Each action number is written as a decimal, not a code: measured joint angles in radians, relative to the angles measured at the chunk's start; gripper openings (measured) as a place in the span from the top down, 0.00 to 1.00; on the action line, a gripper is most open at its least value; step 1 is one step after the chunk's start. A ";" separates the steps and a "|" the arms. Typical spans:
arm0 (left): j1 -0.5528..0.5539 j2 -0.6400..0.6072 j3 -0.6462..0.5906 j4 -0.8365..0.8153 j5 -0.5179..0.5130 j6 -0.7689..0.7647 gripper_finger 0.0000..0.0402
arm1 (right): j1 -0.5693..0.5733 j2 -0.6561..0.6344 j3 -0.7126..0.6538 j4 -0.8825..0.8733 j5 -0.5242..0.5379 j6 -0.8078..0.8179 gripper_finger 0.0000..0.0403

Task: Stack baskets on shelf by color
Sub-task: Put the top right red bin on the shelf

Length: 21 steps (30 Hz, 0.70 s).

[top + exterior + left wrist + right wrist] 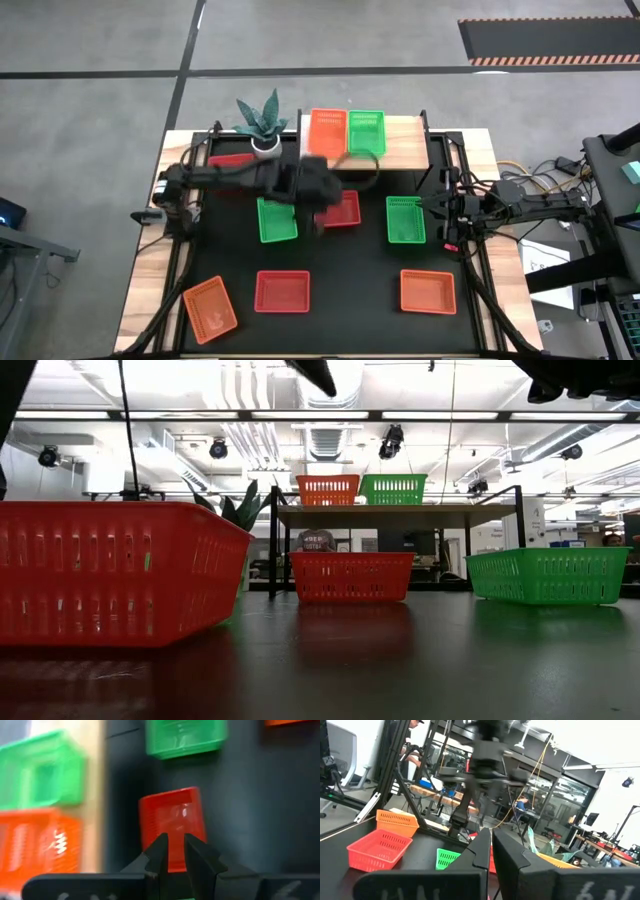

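The pale-wood shelf [405,140] stands at the table's far edge and carries an orange basket [327,131] and a green basket [365,131] side by side; both show in the low view [328,489] [393,488]. My left gripper [316,205] hovers above a red basket [172,820] that rests on the black mat just in front of the shelf. Its fingers [175,851] stand a narrow gap apart and hold nothing. My right gripper [440,205] waits at the table's right side, shut and empty, beside a green basket [405,219].
More baskets lie on the mat: green [277,220], red [282,291], orange [210,308], orange [427,291]. Another red basket [230,159] lies partly under the left arm. A potted plant [260,125] stands left of the shelf.
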State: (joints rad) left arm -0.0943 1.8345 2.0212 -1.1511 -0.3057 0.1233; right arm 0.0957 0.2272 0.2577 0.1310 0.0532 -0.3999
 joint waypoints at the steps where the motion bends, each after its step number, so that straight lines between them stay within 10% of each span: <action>1: -0.027 -0.005 -0.022 0.023 0.000 0.009 0.89 | 0.000 0.000 0.000 0.000 0.000 0.005 0.97; 21: -0.259 -0.345 -0.786 0.984 0.006 0.224 0.89 | 0.048 0.167 -0.001 0.068 -0.166 0.331 0.97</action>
State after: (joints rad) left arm -0.3535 1.4890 1.2354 -0.1674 -0.2996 0.3478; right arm 0.1440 0.3938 0.2571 0.1989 -0.1128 -0.0690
